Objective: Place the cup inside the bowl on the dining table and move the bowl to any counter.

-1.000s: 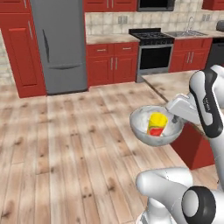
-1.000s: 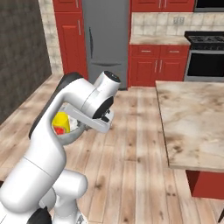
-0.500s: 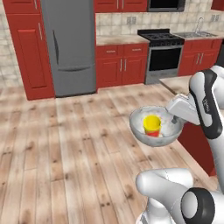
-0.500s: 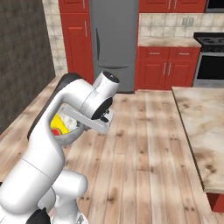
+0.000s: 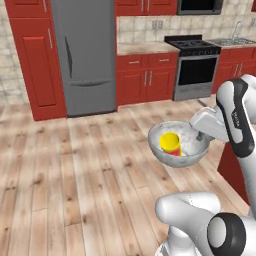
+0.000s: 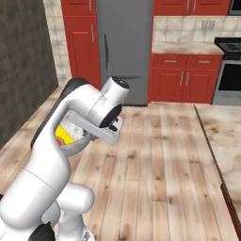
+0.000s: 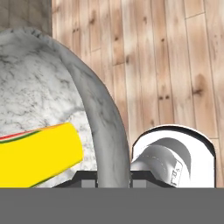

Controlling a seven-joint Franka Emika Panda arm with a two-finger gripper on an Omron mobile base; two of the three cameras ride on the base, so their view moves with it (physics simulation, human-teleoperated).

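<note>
I have the bowl (image 5: 179, 145) carried in mid-air over the wooden floor (image 5: 75, 175), right of centre in the left base frame, with the cup (image 5: 170, 143) lying inside it. My tool (image 5: 201, 135) is clenched on the bowl's rim at its right side; in the hand frame the rim runs down between the fingertips. So nesting looks done and transport is in hand. Next I need to reach the counter (image 5: 142, 48) at upper centre, beside the stove (image 5: 192, 65), keeping the bowl level.
</note>
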